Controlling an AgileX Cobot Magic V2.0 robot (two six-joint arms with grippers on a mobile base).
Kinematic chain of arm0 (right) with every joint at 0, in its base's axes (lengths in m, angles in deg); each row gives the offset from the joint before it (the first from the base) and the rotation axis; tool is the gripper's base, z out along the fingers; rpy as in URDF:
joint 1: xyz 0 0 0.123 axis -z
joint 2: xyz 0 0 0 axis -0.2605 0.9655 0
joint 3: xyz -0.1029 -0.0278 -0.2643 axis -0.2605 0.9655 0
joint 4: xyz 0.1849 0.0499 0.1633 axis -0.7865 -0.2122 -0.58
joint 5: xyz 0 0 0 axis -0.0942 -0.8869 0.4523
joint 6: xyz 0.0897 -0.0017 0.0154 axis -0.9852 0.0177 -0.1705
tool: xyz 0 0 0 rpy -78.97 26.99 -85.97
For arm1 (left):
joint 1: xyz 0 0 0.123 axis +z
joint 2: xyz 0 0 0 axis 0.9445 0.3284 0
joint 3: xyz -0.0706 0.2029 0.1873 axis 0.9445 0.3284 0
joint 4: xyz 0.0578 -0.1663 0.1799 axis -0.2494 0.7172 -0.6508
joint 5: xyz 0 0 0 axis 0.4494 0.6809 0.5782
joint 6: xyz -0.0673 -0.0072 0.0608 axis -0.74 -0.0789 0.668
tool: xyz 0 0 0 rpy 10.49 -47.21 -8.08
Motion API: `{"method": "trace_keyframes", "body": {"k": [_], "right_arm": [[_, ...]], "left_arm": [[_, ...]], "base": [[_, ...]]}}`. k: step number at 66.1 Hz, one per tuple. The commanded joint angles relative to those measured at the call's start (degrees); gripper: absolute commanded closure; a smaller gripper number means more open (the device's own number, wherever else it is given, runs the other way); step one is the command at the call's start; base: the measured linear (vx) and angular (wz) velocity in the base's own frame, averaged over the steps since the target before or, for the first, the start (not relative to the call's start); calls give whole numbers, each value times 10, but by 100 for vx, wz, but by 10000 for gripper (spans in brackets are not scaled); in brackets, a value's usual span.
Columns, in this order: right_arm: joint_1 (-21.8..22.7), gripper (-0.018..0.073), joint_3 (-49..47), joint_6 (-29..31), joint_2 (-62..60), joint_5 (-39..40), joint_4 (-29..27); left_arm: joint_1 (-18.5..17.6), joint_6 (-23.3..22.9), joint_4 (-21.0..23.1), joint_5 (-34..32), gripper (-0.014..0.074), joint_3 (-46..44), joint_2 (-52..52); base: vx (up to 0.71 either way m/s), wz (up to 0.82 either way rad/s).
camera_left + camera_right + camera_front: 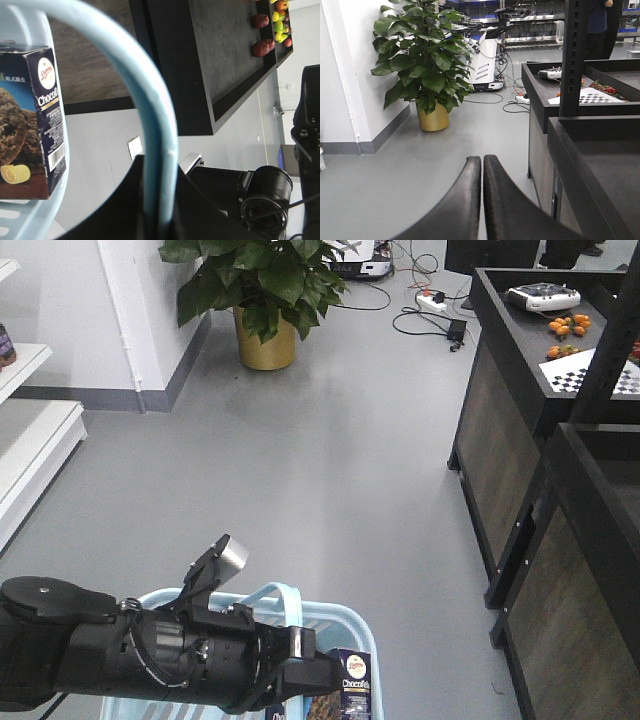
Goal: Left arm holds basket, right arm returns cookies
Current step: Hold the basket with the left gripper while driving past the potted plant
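The light blue basket (335, 616) sits at the bottom of the front view. My left gripper (297, 652) is shut on its curved handle (150, 100). In the left wrist view that handle runs down between the black jaws of the left gripper (159, 162). The cookies (355, 686), a dark navy carton with white "Choco" lettering, stand upright inside the basket, and the same cookies (35, 120) appear at the left of the left wrist view. My right gripper (482, 161) is shut with nothing in it, held above the grey floor and away from the basket.
Black display tables (520, 410) line the right side; one carries fruit (568, 327) and a checkerboard sheet (590, 370). A potted plant (265, 300) stands at the far wall. White shelves (30, 440) are on the left. Cables (425, 315) lie on the floor.
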Motion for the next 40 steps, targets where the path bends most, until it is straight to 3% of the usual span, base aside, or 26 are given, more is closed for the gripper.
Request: {"method": "trace_keyframes", "body": {"k": [1, 40], "right_arm": [[3, 567, 1, 5, -7, 46, 2], [3, 567, 1, 5, -7, 46, 2]], "left_arm": [[-4, 1, 45, 30, 603, -17, -23], [-4, 1, 45, 30, 603, -17, -23]], "base": [[25, -4], [23, -2]]}}
